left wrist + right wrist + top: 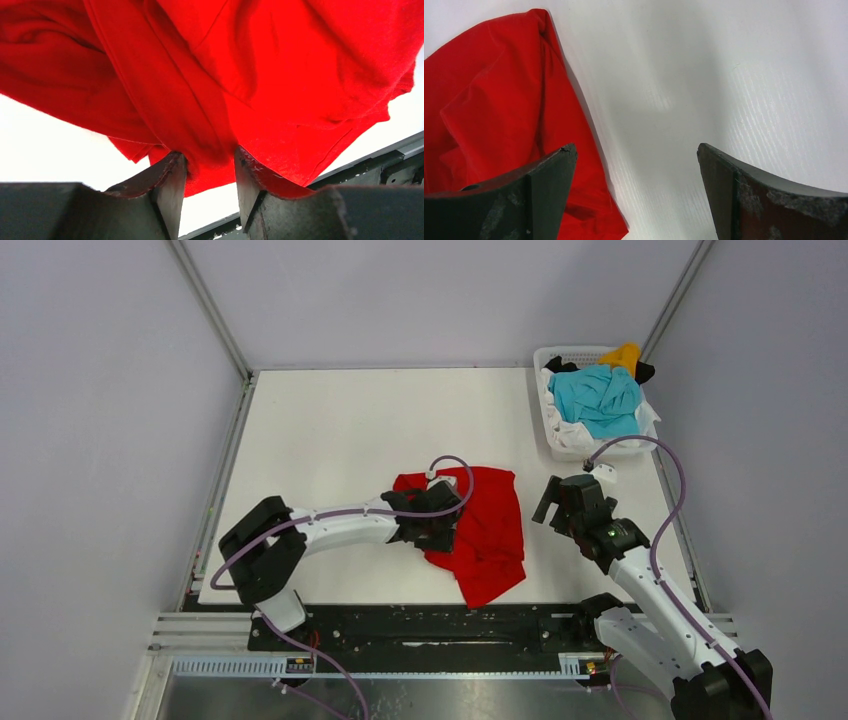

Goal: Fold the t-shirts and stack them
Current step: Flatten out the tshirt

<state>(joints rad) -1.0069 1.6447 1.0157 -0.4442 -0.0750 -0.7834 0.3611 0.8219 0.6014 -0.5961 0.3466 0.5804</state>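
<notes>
The red t-shirt [495, 530] lies crumpled on the white table [340, 430], near the front middle. My left gripper [440, 525] is at the shirt's left edge and is partly open over it. In the left wrist view the red t-shirt [225, 65] fills much of the frame and lies below the parted fingers of that gripper [210, 157]. My right gripper [553, 502] is open and empty, just right of the shirt. In the right wrist view this gripper [636, 150] hovers over bare table, with the shirt's edge [489, 100] by its left finger.
A white plastic basket [553, 435] stands at the back right. It holds a turquoise shirt [600, 398], a yellow-orange one [625, 355], a black one [560, 365] and white cloth [575, 435]. The table's front edge and a black rail [450, 625] lie just below the red shirt.
</notes>
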